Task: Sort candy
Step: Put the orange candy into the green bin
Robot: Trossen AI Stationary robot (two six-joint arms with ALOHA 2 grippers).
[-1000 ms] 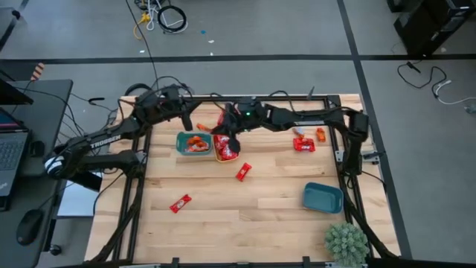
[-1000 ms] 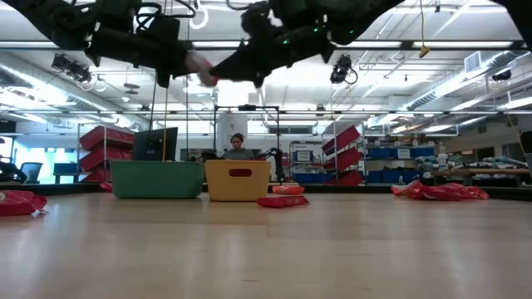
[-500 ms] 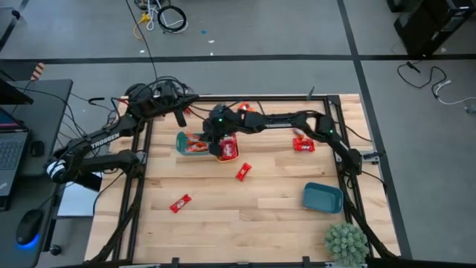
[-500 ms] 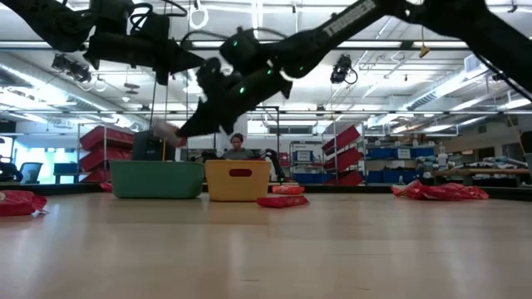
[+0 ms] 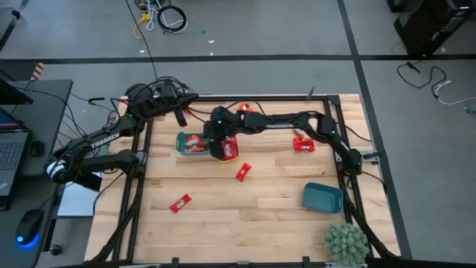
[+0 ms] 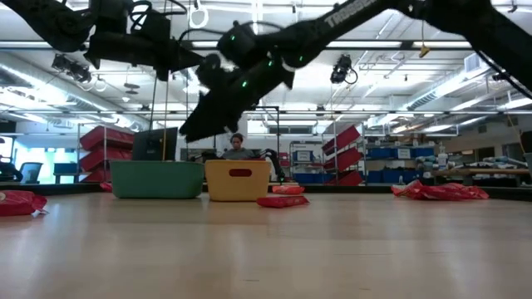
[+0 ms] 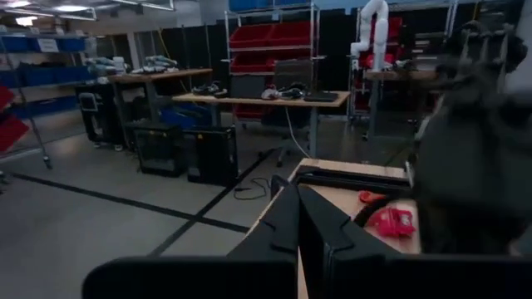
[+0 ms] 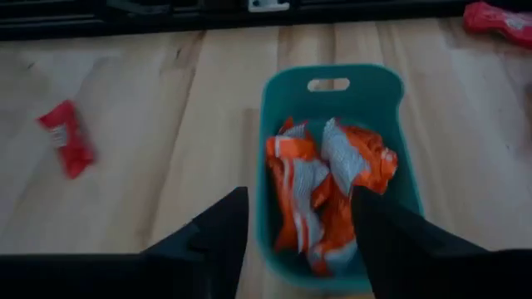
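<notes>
Nearest on the surface (image 5: 260, 216), at the right front corner: potted plant (image 5: 346, 242), with blue bowl (image 5: 322, 198) just behind it. Farther in, loose red candy (image 5: 181, 202) toward the left front, another piece (image 5: 243, 172) mid-surface, just before the yellow bowl (image 6: 237, 180). Behind that, teal bowl (image 8: 332, 73) and yellow bowl side by side. Teal bowl heaped with orange candy (image 8: 332, 187); yellow bowl holding red candy. Above the teal bowl, right gripper (image 8: 298, 195), fingers spread wide apart; closed over the yellow bowl a second ago, since swung across and opened. Beyond the bowls, more red candy (image 5: 303, 144) lying loose toward the right. Farthest back, at the left rear edge, left gripper (image 7: 298, 220) raised and pinched shut.
</notes>
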